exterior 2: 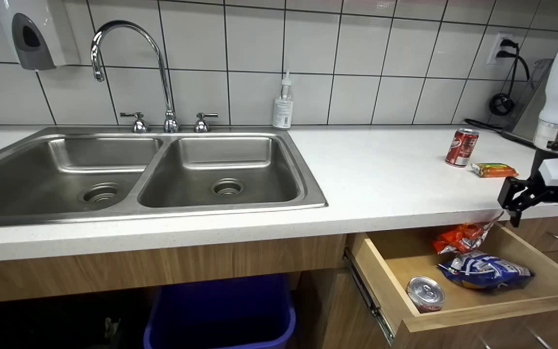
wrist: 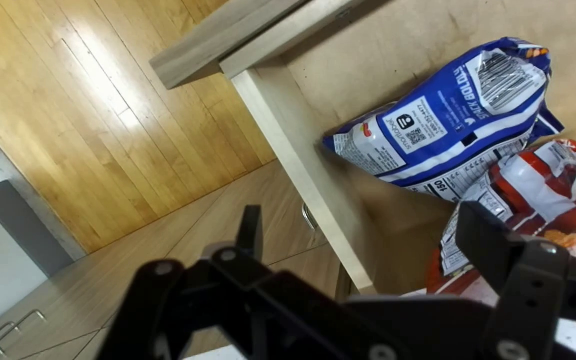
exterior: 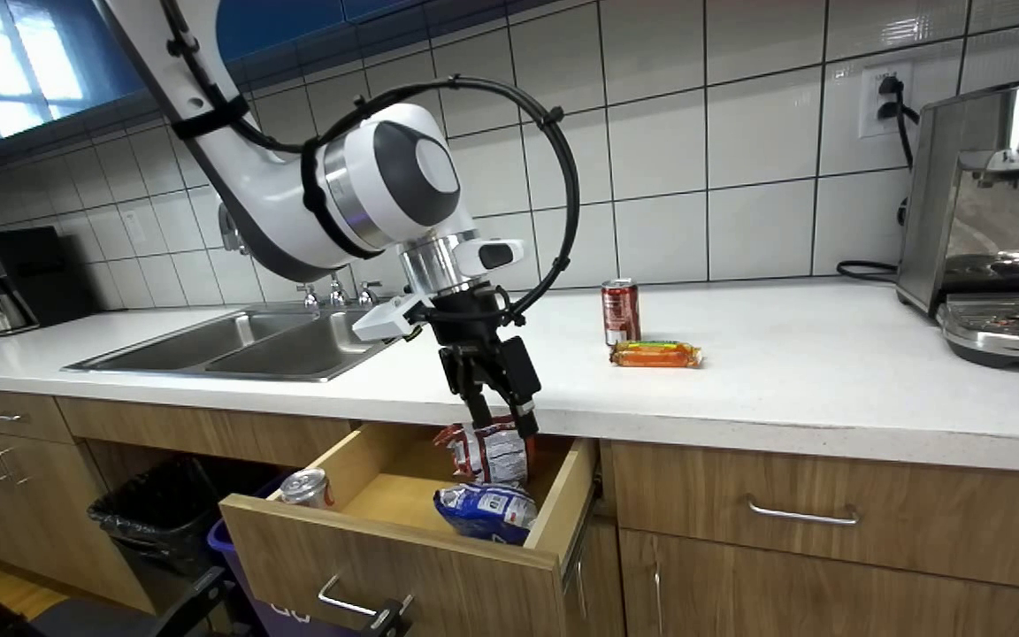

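My gripper (exterior: 504, 423) (exterior 2: 547, 222) is open, with nothing between its fingers, and hangs just above a pulled-out drawer (exterior: 390, 495). Closest to it is a red snack bag (exterior: 502, 456) (exterior 2: 460, 238) at the drawer's back. In the wrist view one finger overlaps the red bag (wrist: 533, 187); contact cannot be told. A blue snack bag (wrist: 448, 115) (exterior 2: 485, 271) lies beside the red one. A silver-topped can (exterior 2: 425, 292) (exterior: 304, 487) stands in the drawer's other front corner. On the counter, a red can (exterior: 621, 311) stands behind an orange packet (exterior: 655, 356).
The counter (exterior: 784, 389) overhangs the drawer's back. A double sink (exterior 2: 315, 194) with a tall faucet (exterior 2: 162, 82) and a soap bottle (exterior 2: 283, 109) lie to one side; a coffee machine (exterior: 961, 195) is on the other. Below stand a purple bin (exterior 2: 286, 315) and a black-lined bin (exterior: 142, 522).
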Motion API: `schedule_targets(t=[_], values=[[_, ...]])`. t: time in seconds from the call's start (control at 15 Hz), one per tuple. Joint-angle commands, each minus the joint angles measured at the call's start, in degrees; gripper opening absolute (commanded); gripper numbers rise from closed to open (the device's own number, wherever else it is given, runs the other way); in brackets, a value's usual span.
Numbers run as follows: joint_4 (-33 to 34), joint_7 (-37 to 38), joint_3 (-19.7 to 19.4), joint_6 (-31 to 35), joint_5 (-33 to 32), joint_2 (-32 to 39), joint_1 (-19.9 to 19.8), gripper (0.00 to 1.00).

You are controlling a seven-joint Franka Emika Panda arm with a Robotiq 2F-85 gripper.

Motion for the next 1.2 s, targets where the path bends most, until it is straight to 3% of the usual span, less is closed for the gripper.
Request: schedule_targets(t=[0.0,1.13], values=[[-0.2,-0.2,1.2,-2.4,-1.4,-2.5,-0.8,1.0],[-9.7,-9.2,9.1,-8.1,4.5,-11.9,-1.5,1.0]])
